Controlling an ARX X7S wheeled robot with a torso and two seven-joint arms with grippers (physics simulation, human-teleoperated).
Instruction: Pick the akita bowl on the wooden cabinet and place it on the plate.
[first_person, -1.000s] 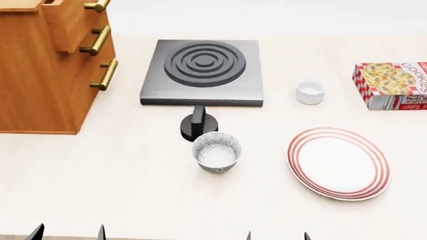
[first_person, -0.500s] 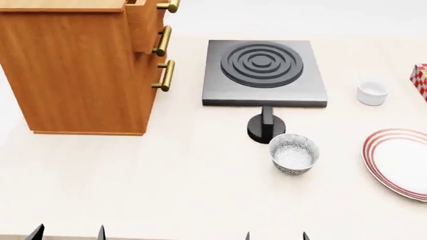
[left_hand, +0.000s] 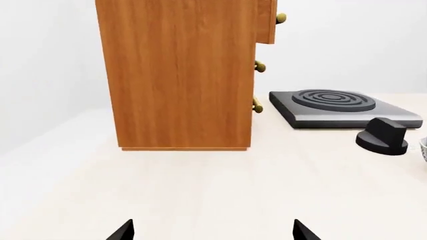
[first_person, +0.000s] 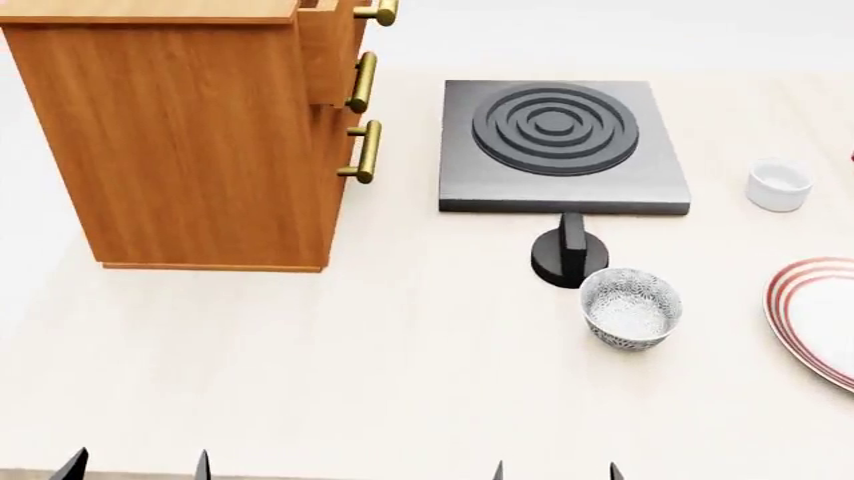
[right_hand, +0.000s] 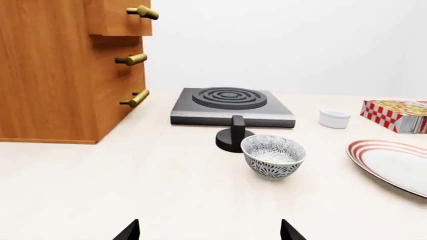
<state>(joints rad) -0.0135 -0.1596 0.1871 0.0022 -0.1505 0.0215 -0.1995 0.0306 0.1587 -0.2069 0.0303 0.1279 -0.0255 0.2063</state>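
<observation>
No text, label, brand or number can be read in any view. The red-checked box (right_hand: 398, 115) in the right wrist view carries a printed picture, but any lettering on it is too small and blurred to make out.

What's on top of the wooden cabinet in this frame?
The cabinet top shows only as a thin bare strip at the head view's upper edge; the rest is cut off, and both wrist views see only its sides. No bowl shows there. The one visible bowl sits on the counter.
</observation>
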